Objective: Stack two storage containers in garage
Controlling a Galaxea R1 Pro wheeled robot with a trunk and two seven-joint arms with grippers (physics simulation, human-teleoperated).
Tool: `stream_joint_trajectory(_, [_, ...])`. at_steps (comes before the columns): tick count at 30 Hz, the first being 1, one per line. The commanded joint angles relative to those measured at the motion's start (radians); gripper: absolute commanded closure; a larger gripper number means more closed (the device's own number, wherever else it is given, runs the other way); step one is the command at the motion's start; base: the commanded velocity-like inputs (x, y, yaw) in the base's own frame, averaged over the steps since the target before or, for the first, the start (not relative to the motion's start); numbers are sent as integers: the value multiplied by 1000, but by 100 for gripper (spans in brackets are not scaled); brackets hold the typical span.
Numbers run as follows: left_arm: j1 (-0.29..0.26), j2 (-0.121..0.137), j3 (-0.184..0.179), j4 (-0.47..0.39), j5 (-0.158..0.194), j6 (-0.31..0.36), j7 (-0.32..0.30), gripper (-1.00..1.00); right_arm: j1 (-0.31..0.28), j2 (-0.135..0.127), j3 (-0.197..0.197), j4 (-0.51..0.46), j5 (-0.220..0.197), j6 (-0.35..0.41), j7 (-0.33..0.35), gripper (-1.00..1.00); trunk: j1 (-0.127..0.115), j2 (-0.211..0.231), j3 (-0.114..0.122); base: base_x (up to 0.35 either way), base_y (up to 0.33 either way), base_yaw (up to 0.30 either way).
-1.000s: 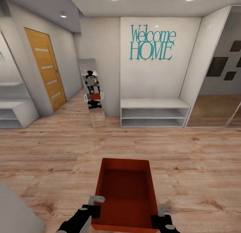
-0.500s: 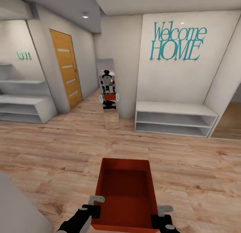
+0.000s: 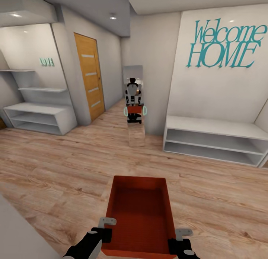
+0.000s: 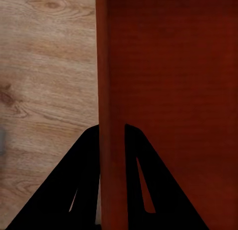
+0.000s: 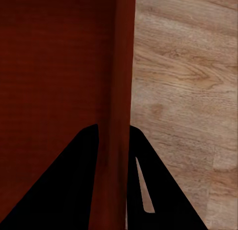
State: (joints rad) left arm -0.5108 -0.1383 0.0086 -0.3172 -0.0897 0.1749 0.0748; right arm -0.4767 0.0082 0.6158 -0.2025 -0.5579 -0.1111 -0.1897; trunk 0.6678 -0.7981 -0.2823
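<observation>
One orange-red storage container (image 3: 139, 210), open-topped and empty, hangs low in front of me over a light wood-plank floor. My left gripper (image 3: 106, 227) is shut on its left wall near the close end. On the opposite wall my right gripper (image 3: 180, 236) is shut too. The left wrist view shows the left gripper (image 4: 111, 128) with black fingers either side of the thin container wall (image 4: 111, 66). The right wrist view shows the right gripper (image 5: 114, 127) clamping the container wall (image 5: 121, 56) the same way. The garage and its floor are out of view.
I am in an entry hall. A wooden door (image 3: 89, 80) stands at the left, a leaning mirror (image 3: 134, 103) ahead reflects me, and a low white shelf bench (image 3: 216, 140) is at the right. White shelves (image 3: 37, 117) line the far left. A grey surface (image 3: 15, 236) fills the near left corner.
The whole view has swung left: door, mirror and bench slid rightward in the picture and the left shelves came more fully into sight. The container stays held the same way in both grippers.
</observation>
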Motion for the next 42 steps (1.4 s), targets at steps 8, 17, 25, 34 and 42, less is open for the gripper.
stream_joint_trajectory(8, [-1,0,-16,1,5,6,8,100,-2,-5,-7,0,0,-7,-13,100,1,-1,-1,323,0,6])
stream_joint_trajectory(17, [0,0,-16,1,5,6,8,100,-1,-5,-7,0,0,-7,-13,100,1,-1,-1,323,0,0])
stream_joint_trajectory(25, [0,0,-16,1,5,6,8,100,-1,-5,-7,0,0,-7,-13,100,1,-1,-1,323,0,0])
stream_joint_trajectory(34, [0,0,-16,1,5,6,8,100,-2,-5,-7,0,0,-6,-13,100,1,-1,-1,323,0,42])
stream_joint_trajectory(42, [0,0,-16,1,5,6,8,100,-2,-5,-7,0,0,-6,-13,100,1,-1,-1,323,0,253])
